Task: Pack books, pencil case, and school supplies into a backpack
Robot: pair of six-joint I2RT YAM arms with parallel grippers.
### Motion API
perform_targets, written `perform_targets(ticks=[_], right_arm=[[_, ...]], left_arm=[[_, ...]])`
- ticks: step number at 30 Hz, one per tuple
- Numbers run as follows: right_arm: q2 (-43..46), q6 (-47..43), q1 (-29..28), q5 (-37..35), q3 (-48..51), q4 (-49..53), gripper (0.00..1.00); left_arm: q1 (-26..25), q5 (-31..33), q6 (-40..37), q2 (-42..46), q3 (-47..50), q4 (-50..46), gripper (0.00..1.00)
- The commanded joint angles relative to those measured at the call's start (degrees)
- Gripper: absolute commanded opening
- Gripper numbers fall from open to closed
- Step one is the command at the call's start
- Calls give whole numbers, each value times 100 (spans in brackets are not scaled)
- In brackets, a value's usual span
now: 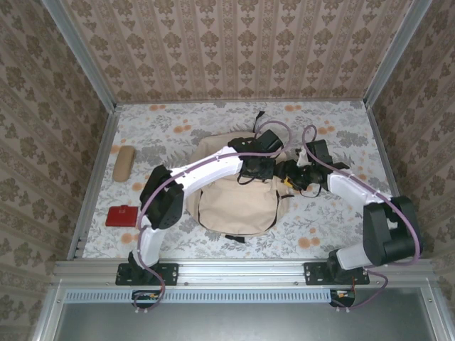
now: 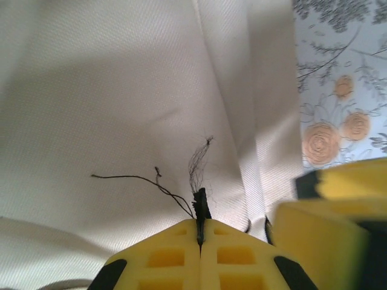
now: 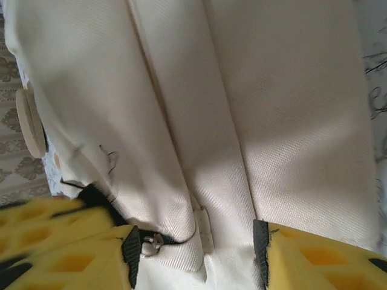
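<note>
Top external view: the backpack (image 1: pixel 234 202) lies flat in the middle of the flowered table (image 1: pixel 334 128); the left arm (image 1: pixel 206 167) and the right arm (image 1: pixel 352 188) both bend over its far end
Pencil case (image 1: pixel 124 163): on the table at the far left, well apart from the backpack; nothing touches it
Red object (image 1: pixel 123 215): small and flat, near the left edge of the table, on the near side of the pencil case; what it is I cannot tell
Left gripper (image 2: pixel 201 232): in the left wrist view its yellow fingers are pressed together; between the tips they pinch a black tab (image 2: pixel 201 205) that stands on the beige cloth; perhaps it is a zip pull, but the view is too close to be sure; thin black threads (image 2: pixel 145 179) spread from it over the fabric
Right gripper (image 3: pixel 196 260): in the right wrist view its fingers stand spread, with backpack cloth between them; nothing is held; a small metal piece (image 3: pixel 151 243) sits just beside the pad on the left of that view; a pale tab (image 3: pixel 204 228) lies on the seam near it
Grippers together: in the top view they are near each other over the far right part of the backpack; in the left wrist view the right gripper appears blurred, just beside the left one
Fabric: long creases run along the cloth in both wrist views
</note>
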State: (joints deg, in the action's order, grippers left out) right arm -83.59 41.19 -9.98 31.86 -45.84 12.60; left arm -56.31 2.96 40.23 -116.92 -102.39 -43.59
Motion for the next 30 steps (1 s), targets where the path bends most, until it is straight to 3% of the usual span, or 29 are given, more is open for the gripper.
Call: perform_targets(ticks=[1, 7, 12, 15, 19, 25, 30], right_arm=[[-268, 184, 16, 647, -66, -507, 52], [-561, 258, 12, 913, -50, -799, 38], [-688, 276, -13, 1006, -64, -901, 35], [-783, 250, -22, 1020, -115, -846, 22], [-698, 75, -32, 602, -203, -404, 8], [-422, -158, -34, -146, -267, 268, 1], [-368, -189, -33, -376, -266, 429, 0]], left_arm=[[3, -86, -50, 451, 284, 257, 0], [50, -120, -33, 548, 466, 289, 0], [57, -94, -46, 544, 533, 278, 0], [76, -4, -59, 539, 576, 255, 0], [134, 415, -121, 570, 643, -5, 0], [296, 1196, -165, 822, 939, -517, 0], [507, 1425, -117, 1214, 1466, -606, 0]])
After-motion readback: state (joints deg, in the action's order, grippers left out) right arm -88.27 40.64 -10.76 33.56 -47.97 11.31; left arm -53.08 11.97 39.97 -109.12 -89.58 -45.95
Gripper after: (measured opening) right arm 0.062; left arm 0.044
